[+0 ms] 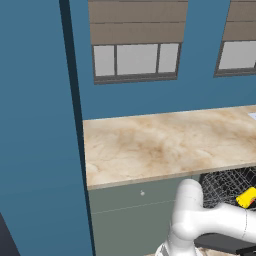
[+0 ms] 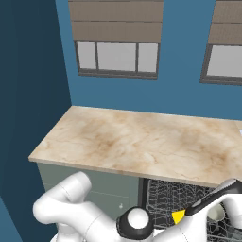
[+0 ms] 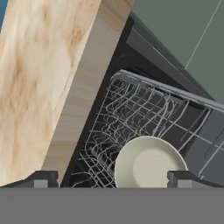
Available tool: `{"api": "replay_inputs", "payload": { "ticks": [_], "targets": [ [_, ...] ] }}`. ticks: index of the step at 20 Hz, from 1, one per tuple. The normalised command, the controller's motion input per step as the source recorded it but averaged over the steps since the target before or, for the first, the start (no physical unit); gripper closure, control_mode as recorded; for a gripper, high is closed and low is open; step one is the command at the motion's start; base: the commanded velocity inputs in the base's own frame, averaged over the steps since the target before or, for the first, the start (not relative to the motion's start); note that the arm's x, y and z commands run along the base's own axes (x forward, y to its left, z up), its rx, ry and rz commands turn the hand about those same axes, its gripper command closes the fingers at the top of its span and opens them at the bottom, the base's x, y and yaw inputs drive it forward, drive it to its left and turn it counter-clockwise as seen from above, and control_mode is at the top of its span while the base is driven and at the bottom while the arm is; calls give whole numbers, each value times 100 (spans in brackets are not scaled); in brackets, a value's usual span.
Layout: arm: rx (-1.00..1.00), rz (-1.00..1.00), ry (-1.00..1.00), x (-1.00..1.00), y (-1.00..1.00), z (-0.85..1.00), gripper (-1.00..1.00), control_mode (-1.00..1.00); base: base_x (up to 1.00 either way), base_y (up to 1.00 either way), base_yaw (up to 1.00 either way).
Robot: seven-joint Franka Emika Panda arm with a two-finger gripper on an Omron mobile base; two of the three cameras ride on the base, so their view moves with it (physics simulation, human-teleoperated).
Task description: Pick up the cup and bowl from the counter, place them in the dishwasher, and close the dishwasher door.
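Marbled beige stone makes up the tabletop [image 1: 165,142], and neither base view shows a cup or bowl on the stretch of it they take in, apart from a pale sliver at the far right edge that I cannot identify. Below it the dishwasher [image 3: 144,105] stands open, its wire rack [image 3: 131,118] pulled into sight beside the grey-green cabinet fronts [image 1: 135,210].

Both dishes appear to be loaded already. The bowl [image 3: 151,164] sits in the rack, pale and round with its open face toward the hand camera. The cup [image 1: 247,197] shows as a yellow patch against the rack in the left base view, and again as a yellow corner beside the arm in the right base view; most of it is hidden there, so I judge rather than see that it rests in the rack.

What looks left is the last step: shutting the door [image 1: 225,243], of which a dark flat panel shows low behind the arm in the left base view, seemingly folded down.

The jaws [image 3: 113,179] are spread wide and hold nothing. Their two dark tips stand at either side of the hand view, and the bowl lies between and just beyond them, nearer the right-hand tip. No contact with it shows. The hand points down into the rack from above the tabletop's level, in front of its edge.
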Motion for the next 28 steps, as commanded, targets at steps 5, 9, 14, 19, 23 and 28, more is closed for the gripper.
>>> {"api": "replay_inputs", "payload": {
  "ticks": [5,9,14,19,23,28],
  "targets": [
    [0,0,-2,-37,17,0,-100,-100,0,0,0],
    [0,0,-2,-34,21,0,-100,-100,0,0,0],
    [-4,0,-4,-41,65,0,-100,-100,0,0,0],
    [-5,-4,-7,-42,77,0,-100,-100,0,0,0],
    [-5,-6,-11,-50,75,0,-100,-100,0,0,0],
    [-2,-8,-14,-63,56,0,-100,-100,0,0,0]
  ]
}}
